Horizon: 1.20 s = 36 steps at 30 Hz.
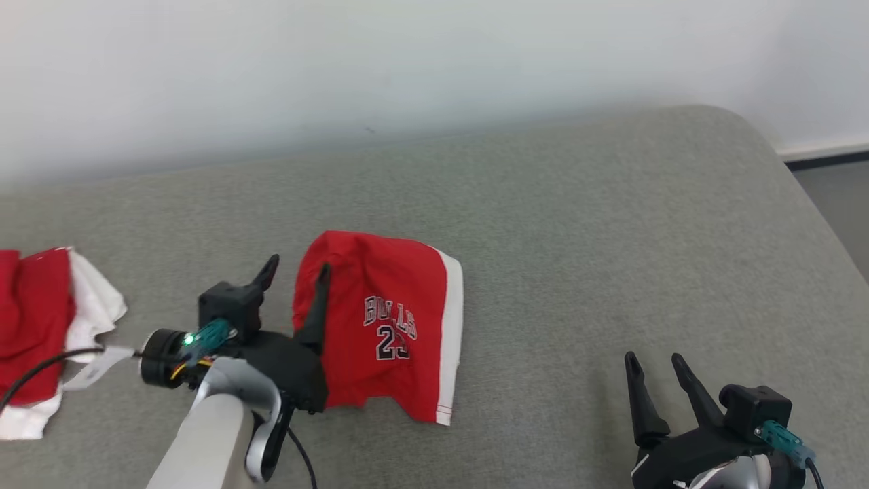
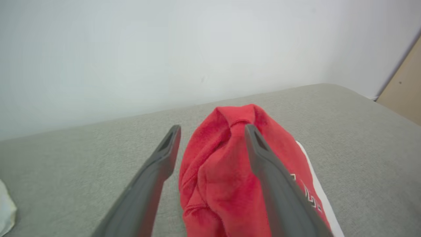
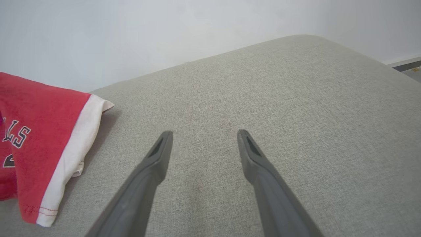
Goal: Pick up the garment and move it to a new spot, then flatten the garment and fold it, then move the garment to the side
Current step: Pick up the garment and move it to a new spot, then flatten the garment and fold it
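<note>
The garment [image 1: 387, 319] is a pair of red shorts with a white side stripe and "BULLS 23" lettering. It lies folded on the grey cushion, left of centre. My left gripper [image 1: 298, 266] is open at the garment's left edge. One finger rests over the red cloth and the other stands just left of it. In the left wrist view a bunched ridge of the garment [image 2: 217, 184] rises between the spread fingers of the left gripper [image 2: 212, 129]. My right gripper [image 1: 654, 358] stands open over bare cushion at the lower right. The right wrist view has the right gripper [image 3: 205, 132] well right of the garment [image 3: 36, 138].
Another red and white cloth [image 1: 41, 326] lies crumpled at the far left, and its white edge [image 2: 5, 207] shows in the left wrist view. The grey cushion [image 1: 577, 238] ends at a pale wall behind and rounds off at the right, above the floor [image 1: 838, 197].
</note>
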Available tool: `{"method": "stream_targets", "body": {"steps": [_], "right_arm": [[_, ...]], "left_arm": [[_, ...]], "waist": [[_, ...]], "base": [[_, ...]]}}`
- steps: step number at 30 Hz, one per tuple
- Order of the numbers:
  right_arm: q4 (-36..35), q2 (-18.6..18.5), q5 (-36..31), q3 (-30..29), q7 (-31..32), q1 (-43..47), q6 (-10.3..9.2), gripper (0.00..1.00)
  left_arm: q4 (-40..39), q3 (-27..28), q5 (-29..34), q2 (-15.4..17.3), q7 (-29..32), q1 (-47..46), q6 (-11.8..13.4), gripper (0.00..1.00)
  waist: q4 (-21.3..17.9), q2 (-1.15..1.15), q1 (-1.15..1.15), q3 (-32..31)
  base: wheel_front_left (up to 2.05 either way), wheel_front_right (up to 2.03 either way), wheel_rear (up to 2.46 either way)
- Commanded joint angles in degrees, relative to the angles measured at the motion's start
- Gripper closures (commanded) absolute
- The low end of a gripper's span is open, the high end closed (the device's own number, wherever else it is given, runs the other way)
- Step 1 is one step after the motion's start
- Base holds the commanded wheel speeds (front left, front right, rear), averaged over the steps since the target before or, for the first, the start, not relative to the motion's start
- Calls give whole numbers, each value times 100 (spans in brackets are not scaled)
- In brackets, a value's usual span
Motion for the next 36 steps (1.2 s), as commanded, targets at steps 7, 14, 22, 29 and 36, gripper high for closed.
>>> {"method": "stream_targets", "body": {"steps": [7, 14, 22, 29, 36], "right_arm": [[-168, -5, 198, -278, -427, 204, 19, 0], [-329, -6, 360, -123, -786, 285, 19, 0], [-365, -7, 159, -43, -909, 492, 19, 0], [-201, -8, 72, -54, -670, 563, 19, 0], [-170, -8, 101, -74, -586, 530, 19, 0]], "left_arm": [[-1074, 490, -260, 171, -1030, 1151, 233, 0], [-2251, 1097, 1, -139, -1155, 2453, 87, 0], [-2470, 1556, 508, -385, -1159, 3281, -150, 0], [-2069, 1725, 658, -464, -1160, 3371, -262, 0], [-2020, 1775, 703, -503, -1160, 3339, -311, 0]], "waist": [[725, 0, 0, -407], [954, 0, 0, -429], [1049, 0, 0, -532], [1037, 0, 0, -610], [1011, 0, 0, -634]], "base": [[0, 0, 0], [0, 0, 0], [0, 0, 0], [0, 0, 0], [0, 0, 0]]}}
